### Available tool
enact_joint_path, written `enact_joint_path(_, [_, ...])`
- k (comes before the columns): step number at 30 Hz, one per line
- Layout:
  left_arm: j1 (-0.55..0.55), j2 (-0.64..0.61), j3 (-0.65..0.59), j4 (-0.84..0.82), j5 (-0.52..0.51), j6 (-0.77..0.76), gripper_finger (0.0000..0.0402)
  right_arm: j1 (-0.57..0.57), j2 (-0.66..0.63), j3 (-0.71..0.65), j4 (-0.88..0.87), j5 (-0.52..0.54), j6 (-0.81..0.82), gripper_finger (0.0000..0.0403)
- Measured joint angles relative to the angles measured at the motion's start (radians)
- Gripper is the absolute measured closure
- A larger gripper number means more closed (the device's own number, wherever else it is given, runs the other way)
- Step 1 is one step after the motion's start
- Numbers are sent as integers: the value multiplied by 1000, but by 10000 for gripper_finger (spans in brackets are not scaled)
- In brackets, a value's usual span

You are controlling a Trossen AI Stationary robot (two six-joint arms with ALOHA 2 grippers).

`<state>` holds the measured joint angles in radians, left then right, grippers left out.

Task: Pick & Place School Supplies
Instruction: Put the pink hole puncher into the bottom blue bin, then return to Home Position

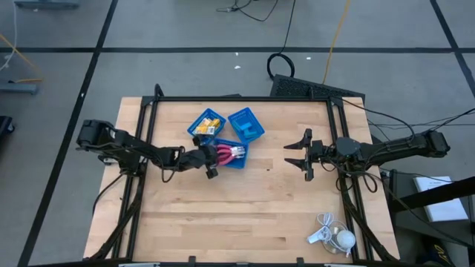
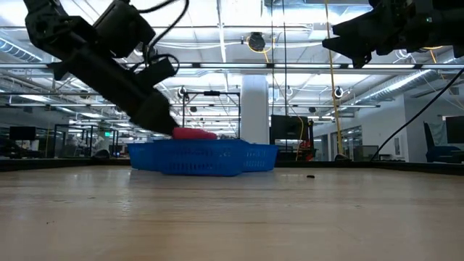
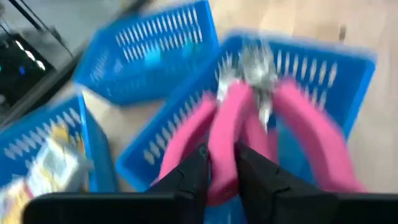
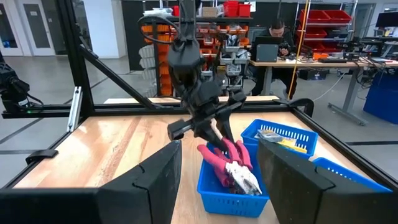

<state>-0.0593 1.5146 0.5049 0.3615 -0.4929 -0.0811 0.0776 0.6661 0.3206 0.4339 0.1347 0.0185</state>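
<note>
Red-handled pliers (image 1: 227,153) lie in the near blue tray (image 1: 237,163), metal jaws (image 4: 245,177) down inside and handles sticking up over the rim. My left gripper (image 1: 208,159) is at the tray's left side, shut on one handle. Yellow-orange packets (image 1: 207,123) fill the far-left tray. Light-blue pieces (image 1: 247,124) are in the far-right tray. My right gripper (image 1: 300,154) hovers open above the table, right of the trays, holding nothing. My left gripper (image 3: 221,149) pinches one red handle (image 3: 225,121) of the pliers between its two fingers. It comes slanting down from the table's left, along the handle. The pliers' metal jaws (image 3: 252,65) rest inside the tray, and the handles rise over its rim (image 2: 194,133).
A white corded gadget (image 1: 332,236) lies near the table's near right corner. A small dark speck (image 1: 269,169) sits on the wood right of the trays. Black frame rails (image 1: 335,119) border the table. Bare wood (image 1: 223,215) spreads across the near half.
</note>
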Motion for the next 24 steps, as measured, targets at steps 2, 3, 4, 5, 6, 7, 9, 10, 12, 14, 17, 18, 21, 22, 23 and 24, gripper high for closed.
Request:
enact_joint_path(2, [0,0,-4,-9,2,0,312,0,0,0,1,0,0,202])
enact_joint_path(3, [0,-1,-4,-9,2,0,304,0,0,0,1,0,0,202])
enact_joint_path(4, [0,-3,1,-7,2,0,296,0,0,0,1,0,0,202])
enact_joint_path(5, [0,-4,5,0,2,0,290,0,0,0,1,0,0,202])
enact_joint_path(6, [0,-6,7,5,2,-5,285,0,0,0,1,0,0,202])
enact_joint_path(7, [-2,-12,7,2,2,-15,280,0,0,0,1,0,0,202])
enact_joint_path(9, [-8,-24,6,4,1,-34,272,0,0,0,0,0,0,202])
enact_joint_path(10, [-11,-30,7,7,0,-35,268,0,0,0,0,0,0,202])
enact_joint_path(12, [-19,-54,6,-1,0,-29,264,0,0,0,0,0,0,202])
enact_joint_path(14, [-29,-81,7,8,-1,-28,263,0,0,0,0,0,0,202])
enact_joint_path(17, [-43,-135,7,-1,-1,-26,262,0,0,0,0,0,0,202])
enact_joint_path(18, [-48,-157,7,-1,-1,-24,262,0,0,0,-1,0,0,202])
enact_joint_path(21, [-67,-234,7,-11,-1,9,261,0,0,0,-1,0,0,202])
enact_joint_path(22, [-75,-262,7,-18,-2,22,261,0,0,0,-1,0,0,202])
enact_joint_path(23, [-82,-294,7,-29,-3,34,261,0,0,0,-1,0,0,202])
enact_joint_path(24, [-88,-327,7,-43,-3,43,261,0,0,0,-1,0,0,202])
